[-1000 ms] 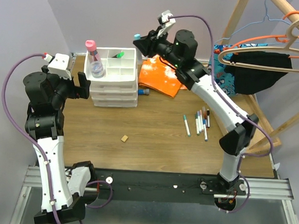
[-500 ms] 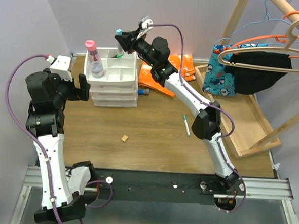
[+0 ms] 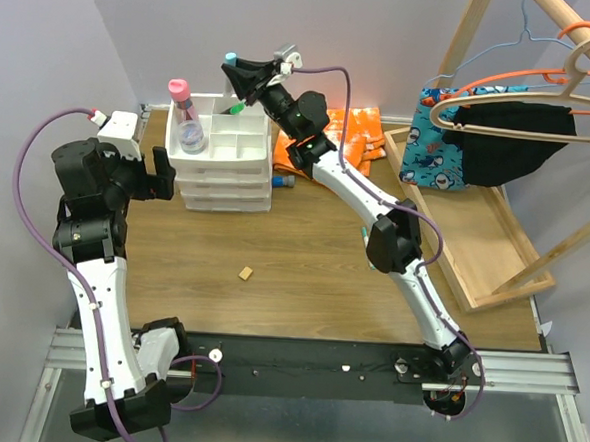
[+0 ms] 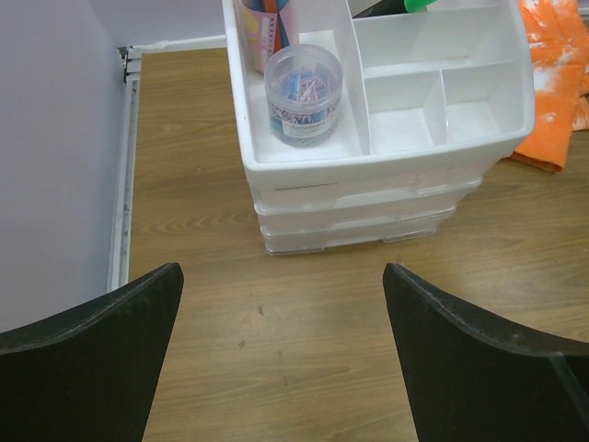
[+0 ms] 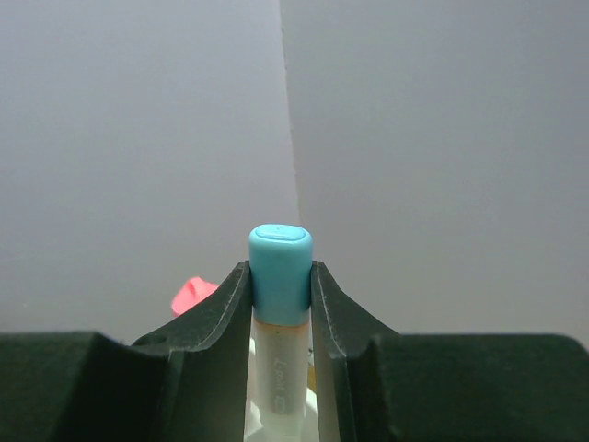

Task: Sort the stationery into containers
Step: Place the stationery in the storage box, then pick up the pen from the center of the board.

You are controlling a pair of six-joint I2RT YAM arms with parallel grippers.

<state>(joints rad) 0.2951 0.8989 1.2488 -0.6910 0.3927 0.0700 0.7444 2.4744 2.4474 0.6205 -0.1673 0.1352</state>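
Blue-capped white tube (image 5: pixel 280 267) is sitting pinched in the closed fingers of your right gripper (image 3: pixel 238 68), up in the air near the back of the white plastic three-drawer unit (image 3: pixel 227 182). Your left gripper (image 4: pixel 282 276) is hanging wide open beside the unit, holding nothing. You're gripping right at the cap, so I'm guessing it could tip and drop behind the unit if you're letting go from up there.

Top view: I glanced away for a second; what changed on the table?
The right arm swung left from over the orange cloth to above the drawer unit, right fingers clamped on the blue-capped pen throughout. The left arm, open left fingers and drawer unit stayed put.
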